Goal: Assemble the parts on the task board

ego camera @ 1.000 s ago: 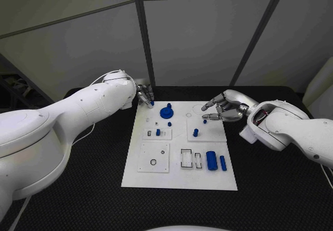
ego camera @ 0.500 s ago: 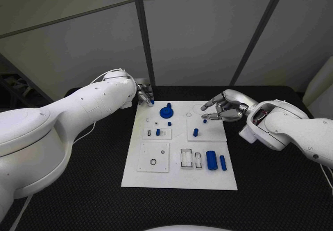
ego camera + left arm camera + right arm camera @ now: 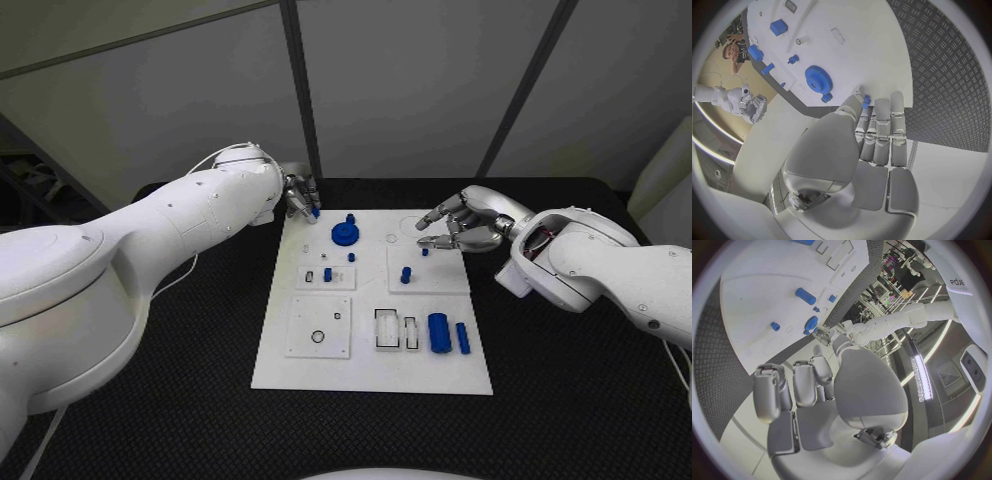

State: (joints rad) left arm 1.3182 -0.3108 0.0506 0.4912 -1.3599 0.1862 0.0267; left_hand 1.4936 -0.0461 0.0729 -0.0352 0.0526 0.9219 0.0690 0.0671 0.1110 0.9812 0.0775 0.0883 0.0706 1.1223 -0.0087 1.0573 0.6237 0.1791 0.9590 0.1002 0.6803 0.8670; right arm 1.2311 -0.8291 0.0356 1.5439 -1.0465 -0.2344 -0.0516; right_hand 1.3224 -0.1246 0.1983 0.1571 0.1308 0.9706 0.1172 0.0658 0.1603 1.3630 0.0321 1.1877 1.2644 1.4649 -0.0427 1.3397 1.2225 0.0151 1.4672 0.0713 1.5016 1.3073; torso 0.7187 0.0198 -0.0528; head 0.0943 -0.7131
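Black table [image 3: 577, 400], textured mat surface, lying across the lower half of the head view from 3 o'clock round to 9 o'clock; showing a raised diamond tread pattern in the left wrist view. Pale grey wall panels [image 3: 418, 80] standing behind it from 10 to 2 o'clock, with dark vertical dividing strips [image 3: 303, 90] running down toward the table's far edge and one slanting strip crossing the upper left panel. Long ceiling light strips [image 3: 918, 377] glowing at about 3 o'clock in the right wrist view.
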